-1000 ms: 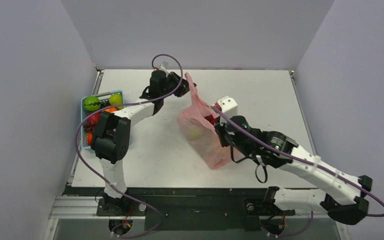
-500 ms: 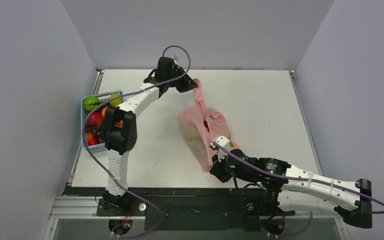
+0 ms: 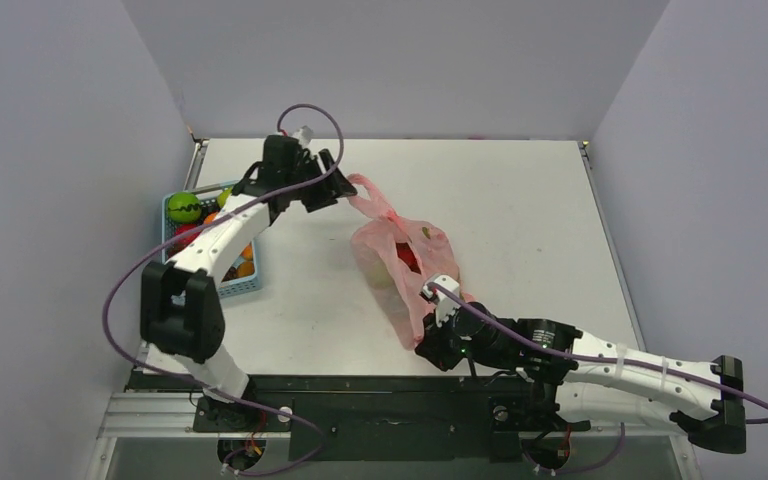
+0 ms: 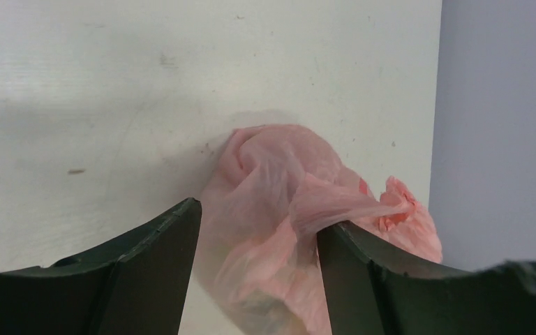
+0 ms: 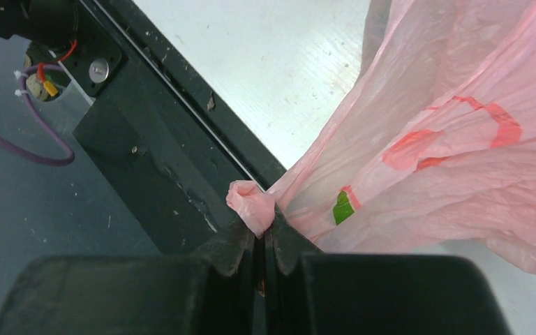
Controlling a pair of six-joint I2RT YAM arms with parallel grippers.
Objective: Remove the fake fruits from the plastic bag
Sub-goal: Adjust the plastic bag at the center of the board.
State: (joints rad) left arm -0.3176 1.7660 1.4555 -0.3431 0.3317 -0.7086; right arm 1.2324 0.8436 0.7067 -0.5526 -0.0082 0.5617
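Note:
The pink plastic bag (image 3: 405,262) lies crumpled in the middle of the table. A red fake fruit (image 3: 410,256) and a yellowish one (image 3: 426,236) show dimly through it. My left gripper (image 3: 328,190) is open at the bag's far-left handle (image 3: 362,192). In the left wrist view the bag (image 4: 279,202) fills the gap between the spread fingers of the left gripper (image 4: 258,230), and a twisted strip of it drapes over the right finger (image 4: 363,258). My right gripper (image 3: 430,322) is low at the bag's near end. It is shut (image 5: 265,234) on a pinched corner of the bag (image 5: 252,206).
A light-blue basket (image 3: 250,285) sits at the table's left edge under my left arm. It holds a green ball with a dark stripe (image 3: 183,207) and other fruits. The black frame at the table's near edge (image 5: 160,139) lies just beside the right gripper.
My left gripper has opened and swung left from the back of the table, so the bag's handle now sags. The right gripper stays shut on the bag's near corner.

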